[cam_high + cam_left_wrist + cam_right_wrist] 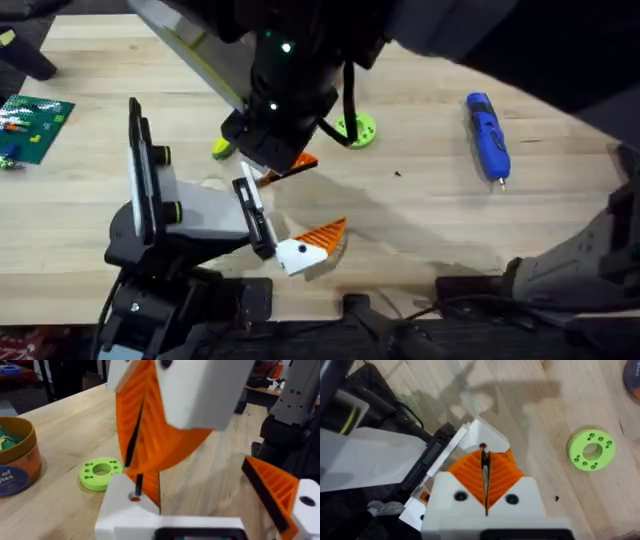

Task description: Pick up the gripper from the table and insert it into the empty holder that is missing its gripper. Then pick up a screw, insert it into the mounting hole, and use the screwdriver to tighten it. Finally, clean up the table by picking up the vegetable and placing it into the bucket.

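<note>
Green is the colour of one flat printed circuit board lying at the far left of the light wooden butcher-block worktop.

**Count of items**
- Two tools, each white with orange ribbed pads.
- One small yellow toy corn cob with green ends.
- One round lime-green disc with holes.
- One blue pen-shaped electric screwdriver with a thin metal tip.
- One small round orange-brown bucket with a blue band.

**Positions, left to right**
1. The left tool lies low over the worktop with its two fingers spread well apart. One white finger carries a red-marked hole.
2. The corn cob lies on the worktop, partly hidden by the right arm.
3. The right tool reaches across the middle. Its pads are pressed together on a thin dark screw, whose lower end stands just above the red-marked hole.
4. The disc lies flat just beside the right arm.
5. The screwdriver lies flat, well apart from both tools, tip toward the arms' bases.

**Containers**
The bucket stands upright near the disc and holds green toy pieces; their number cannot be told.
</note>
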